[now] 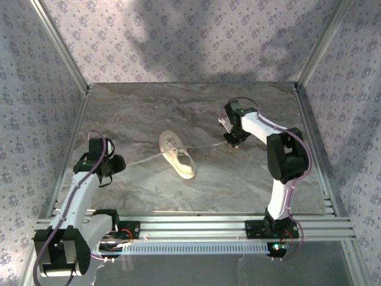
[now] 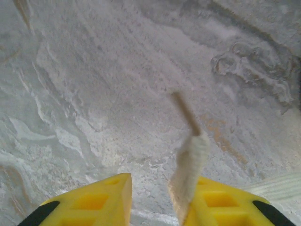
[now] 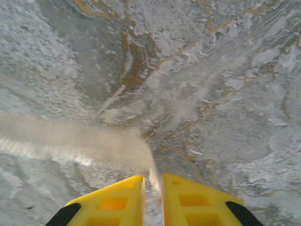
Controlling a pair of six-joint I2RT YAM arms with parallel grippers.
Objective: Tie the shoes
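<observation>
Two arms bend low over the table (image 1: pixel 149 113), the left gripper (image 1: pixel 116 164) and right gripper (image 1: pixel 231 142) flanking the shoe (image 1: pixel 177 156) at centre. The right lace (image 3: pixel 94 141) is blurred between narrow jaws, so I cannot tell if it is pinched. The left jaws stand apart, the left lace (image 2: pixel 190 160) leaning on one finger (image 2: pixel 221 202).

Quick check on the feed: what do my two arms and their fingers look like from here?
The left arm and right arm have white links with black joint housings, and a thin purple cable loops along each. The right arm carries a small green light. The left fingers and right fingers are bright yellow blocks with recessed pockets and black outer corners.
</observation>
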